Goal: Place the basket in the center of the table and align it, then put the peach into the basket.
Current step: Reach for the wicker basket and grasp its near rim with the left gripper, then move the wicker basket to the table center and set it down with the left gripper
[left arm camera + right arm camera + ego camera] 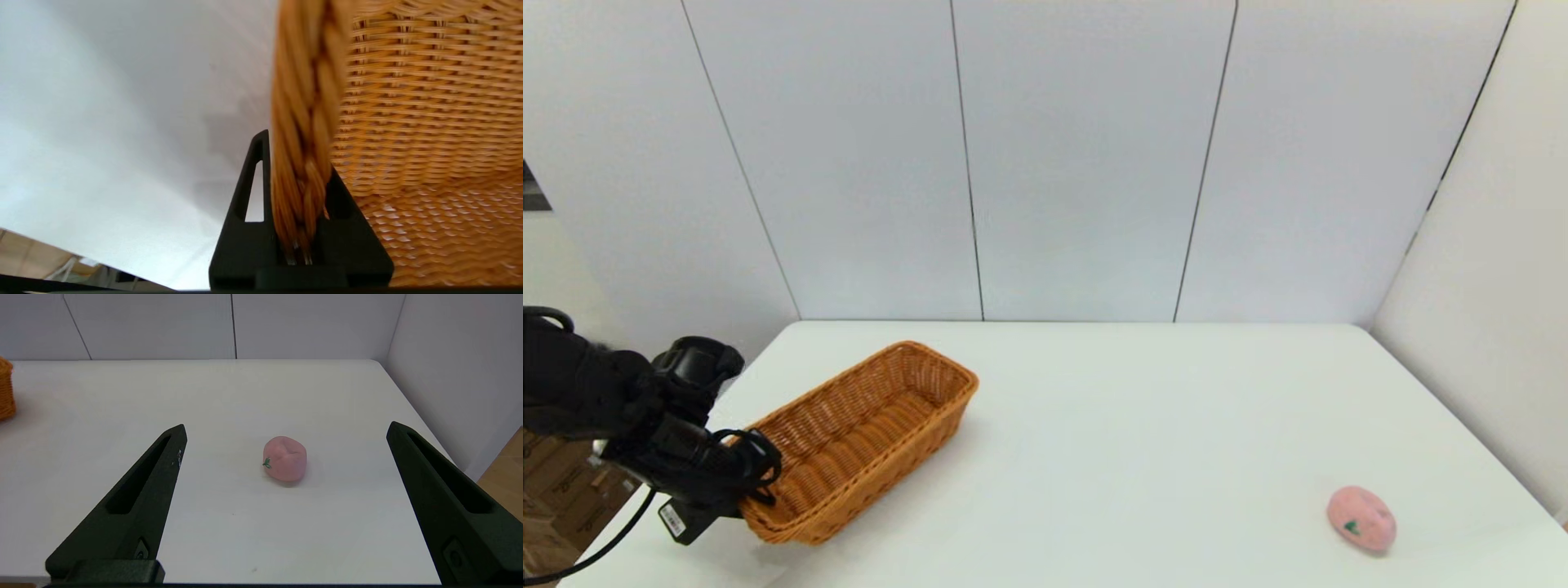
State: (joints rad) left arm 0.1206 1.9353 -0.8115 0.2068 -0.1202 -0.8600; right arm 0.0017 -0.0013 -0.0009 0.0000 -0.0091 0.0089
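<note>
Head view: the basket (pixel 866 437) sits on the desk (pixel 1143 425) at about 8 o'clock from the desk's middle, near the left edge. Its long axis runs diagonally, near end toward 7 o'clock, far end toward 1 o'clock. It is empty inside.

My left gripper (pixel 756 490) is at the basket's near short end. The jaws are closed on the braided rim (pixel 304 122). Left wrist view confirms this: the rim runs straight down into the gap, with one finger (pixel 255 179) on the outside over the white desk, the other on the inside against the woven wall. The rim fills the gap fully. Whether the near end is lifted or still resting on the desk, I cannot tell.

The peach (pixel 1361 518) lies on the desk at about 4 o'clock from the middle, near the front right corner, well apart from the basket. Green leaf mark faces the front.

My right gripper (pixel 286 433) is not in the head view. Right wrist view: its jaws are spread wide, holding nothing, hanging above the desk with the peach (pixel 284 458) lying between and beyond the two fingers (pixel 135 498), untouched. A sliver of the basket (pixel 6 390) shows far off to the side.
</note>
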